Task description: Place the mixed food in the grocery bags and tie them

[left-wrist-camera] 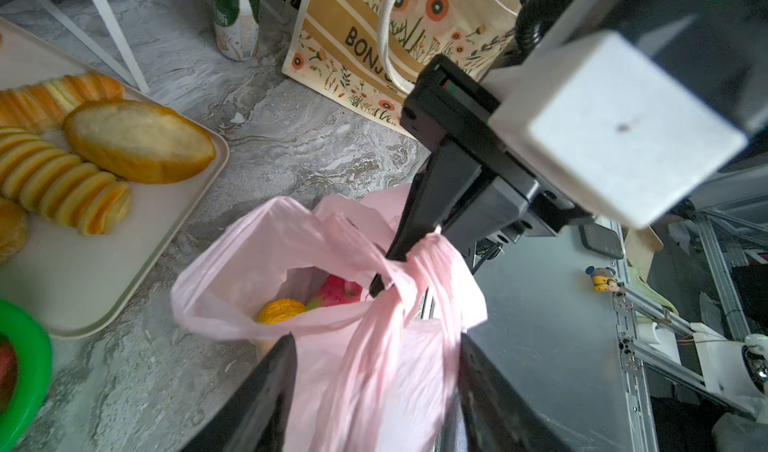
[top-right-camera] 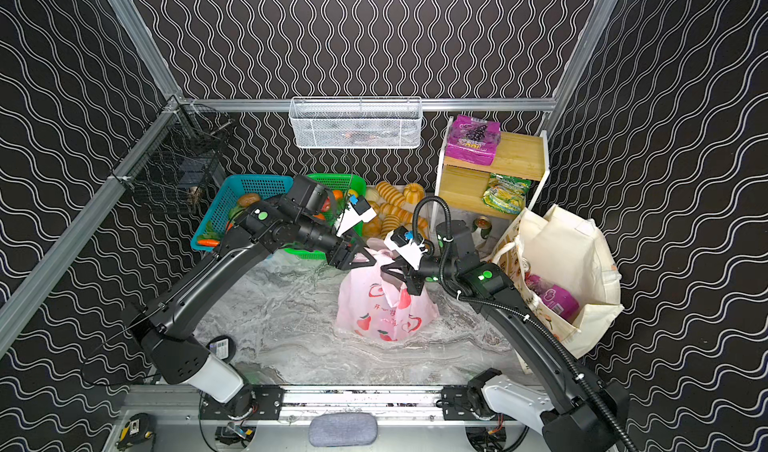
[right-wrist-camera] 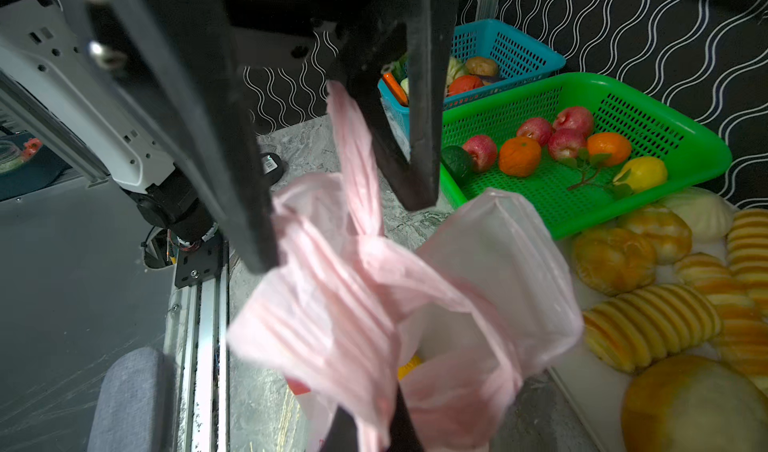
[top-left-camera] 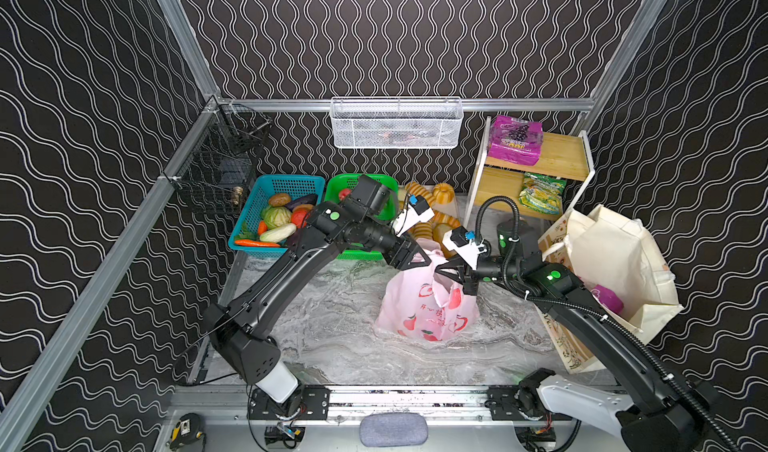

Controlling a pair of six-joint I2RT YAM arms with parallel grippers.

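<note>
The pink plastic grocery bag [top-left-camera: 428,308] stands mid-table, and its two handles cross in a loose knot [right-wrist-camera: 370,242]. Inside it lie a pink dragon fruit [left-wrist-camera: 336,290] and a yellow round fruit [left-wrist-camera: 280,311]. My left gripper [left-wrist-camera: 376,340] is open above the bag, with one handle strand hanging loose between its fingers. My right gripper [right-wrist-camera: 374,429] is shut on the other handle, tip to tip with the left gripper [top-left-camera: 428,259]. The cream tote [top-left-camera: 615,254] at the right holds a purple packet [top-left-camera: 609,298]. A second purple grape packet [top-left-camera: 515,138] lies on the shelf top.
A wooden shelf [top-left-camera: 557,159] also holds a green-yellow snack bag [top-left-camera: 542,192]. A can [left-wrist-camera: 235,14] stands beside the cream lettered tote. Behind are a bread tray [left-wrist-camera: 137,238], a green fruit basket [right-wrist-camera: 582,93] and a blue vegetable basket [top-left-camera: 266,188].
</note>
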